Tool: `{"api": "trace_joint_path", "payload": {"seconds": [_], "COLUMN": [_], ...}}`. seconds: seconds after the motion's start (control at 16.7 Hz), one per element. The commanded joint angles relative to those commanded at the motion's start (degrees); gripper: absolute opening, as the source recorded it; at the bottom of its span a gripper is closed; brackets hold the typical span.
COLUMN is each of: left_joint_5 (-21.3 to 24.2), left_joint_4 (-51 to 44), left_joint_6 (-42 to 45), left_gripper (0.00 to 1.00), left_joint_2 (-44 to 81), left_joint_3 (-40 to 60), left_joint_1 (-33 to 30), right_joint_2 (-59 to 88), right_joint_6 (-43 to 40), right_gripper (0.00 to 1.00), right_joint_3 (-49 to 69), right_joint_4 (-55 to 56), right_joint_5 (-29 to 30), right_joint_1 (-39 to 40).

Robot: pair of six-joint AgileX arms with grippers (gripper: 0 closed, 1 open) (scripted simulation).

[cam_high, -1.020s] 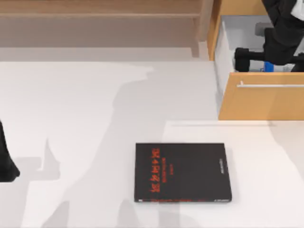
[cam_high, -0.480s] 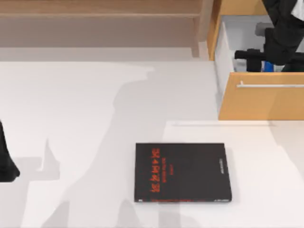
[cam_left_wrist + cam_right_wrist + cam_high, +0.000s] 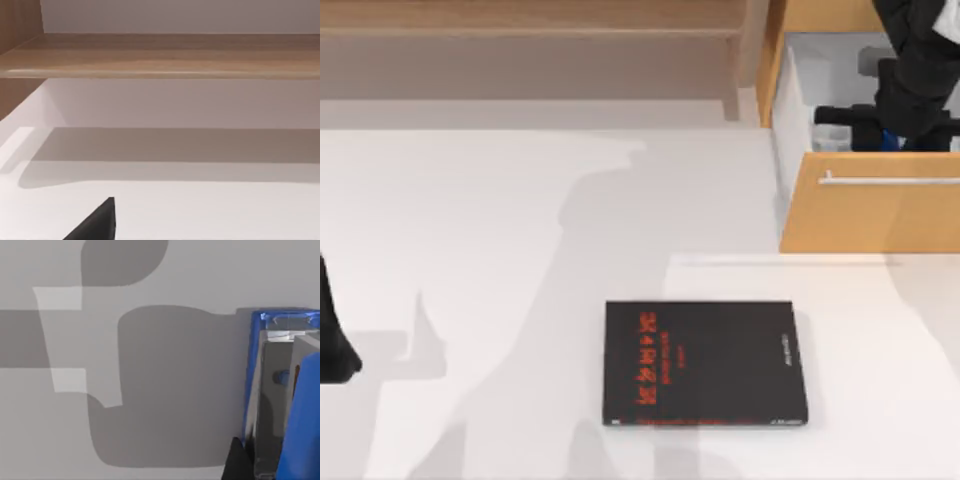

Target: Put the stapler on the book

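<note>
Sinking lower into the open drawer [image 3: 865, 205], right gripper [image 3: 892, 138] reaches the stapler [image 3: 300, 405], fingers' state unclear.

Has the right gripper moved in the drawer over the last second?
Yes. The right gripper, inside the open drawer, has shifted slightly toward the drawer's front panel, beside the stapler.

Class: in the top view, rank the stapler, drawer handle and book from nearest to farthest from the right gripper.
1. Stapler: in the open drawer at the right gripper.
2. Drawer handle: on the drawer front, just below.
3. Book: flat on the table, bottom centre.
</note>
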Motion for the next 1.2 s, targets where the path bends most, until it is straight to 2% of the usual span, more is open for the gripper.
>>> {"api": "trace_joint_path", "payload": {"seconds": [0.42, 0.84, 1.02, 1.2], "left_joint_5": [0.0, 0.0, 0.0, 0.0], "left_joint_4": [0.0, 0.0, 0.0, 0.0], "left_joint_6": [0.0, 0.0, 0.0, 0.0], "left_gripper": [1.00, 1.00, 1.00, 1.00], "left_joint_2": [0.0, 0.0, 0.0, 0.0], "left_joint_3": [0.0, 0.0, 0.0, 0.0], "left_joint_1": [0.0, 0.0, 0.0, 0.0], "right_joint_2": [-1.4, -13.5, -19.0, -22.8], "right_joint_6": [-0.3, -3.7, -4.0, -2.3], "right_gripper": [0.00, 0.00, 0.00, 0.00], "right_joint_3": [0.0, -3.1, -3.3, -4.7], "right_joint_4": [-0.2, -1.5, -0.6, 0.6], "right_joint_5": [0.0, -5.6, -8.9, -11.7], "right_joint_1": [-0.1, -0.6, 2.2, 8.4]}}
